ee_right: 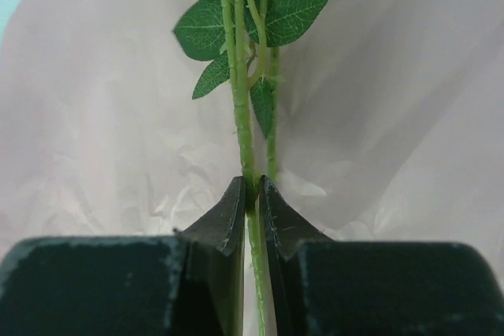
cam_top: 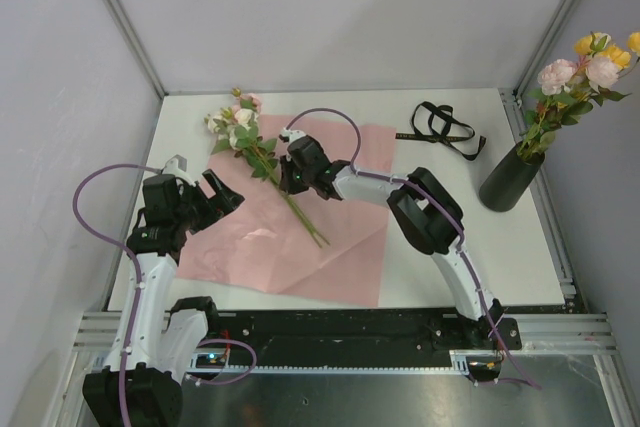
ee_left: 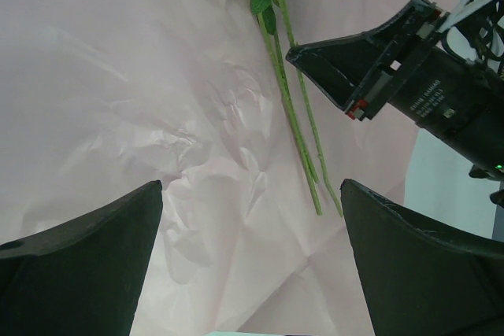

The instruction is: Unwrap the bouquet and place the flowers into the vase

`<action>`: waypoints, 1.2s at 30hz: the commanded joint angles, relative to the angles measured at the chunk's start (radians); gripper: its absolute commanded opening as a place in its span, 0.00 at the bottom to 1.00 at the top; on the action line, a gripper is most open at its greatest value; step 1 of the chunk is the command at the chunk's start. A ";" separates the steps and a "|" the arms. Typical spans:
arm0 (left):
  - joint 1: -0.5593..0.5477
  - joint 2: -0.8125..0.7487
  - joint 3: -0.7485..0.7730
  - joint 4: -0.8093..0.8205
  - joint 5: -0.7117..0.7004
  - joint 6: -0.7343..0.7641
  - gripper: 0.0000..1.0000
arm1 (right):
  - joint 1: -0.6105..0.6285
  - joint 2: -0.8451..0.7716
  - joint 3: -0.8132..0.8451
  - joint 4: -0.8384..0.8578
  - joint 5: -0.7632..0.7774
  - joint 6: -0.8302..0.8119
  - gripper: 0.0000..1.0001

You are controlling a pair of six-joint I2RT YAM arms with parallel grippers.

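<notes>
The right fingers [ee_right: 236, 204] clench on a green stem of the flowers [cam_top: 243, 129], which lie across the unfolded pink paper [cam_top: 340, 242] on the desk [cam_top: 470, 257], with blooms toward the far left corner and stem ends pointing back toward the arms. The grip sits partway down the stems, just below the leaves. A second stem runs just beside the pinched one, and whether it is caught too cannot be told. A good lift would gather both, or take them one at a time. The left fingers [cam_top: 220, 195] hang released above the paper's left side, well placed to pin the sheet so it does not rise with the stems. The vase [cam_top: 508, 182] stands near the desk's right edge, well apart, with several blooms already in it. The carry calls for a slow swing, stem ends turned down toward its narrow mouth. The black ribbon [cam_top: 447, 129] lies loose near the far edge.
</notes>
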 commanded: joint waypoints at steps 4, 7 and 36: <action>0.009 -0.014 -0.006 0.022 -0.003 0.005 1.00 | 0.005 -0.210 -0.070 0.159 -0.038 0.033 0.00; 0.010 -0.019 -0.005 0.022 -0.002 0.006 1.00 | -0.002 -0.262 -0.105 0.181 -0.038 0.045 0.00; -0.109 0.037 0.056 0.404 0.227 -0.222 0.99 | 0.021 -0.788 -0.624 0.454 -0.068 0.196 0.00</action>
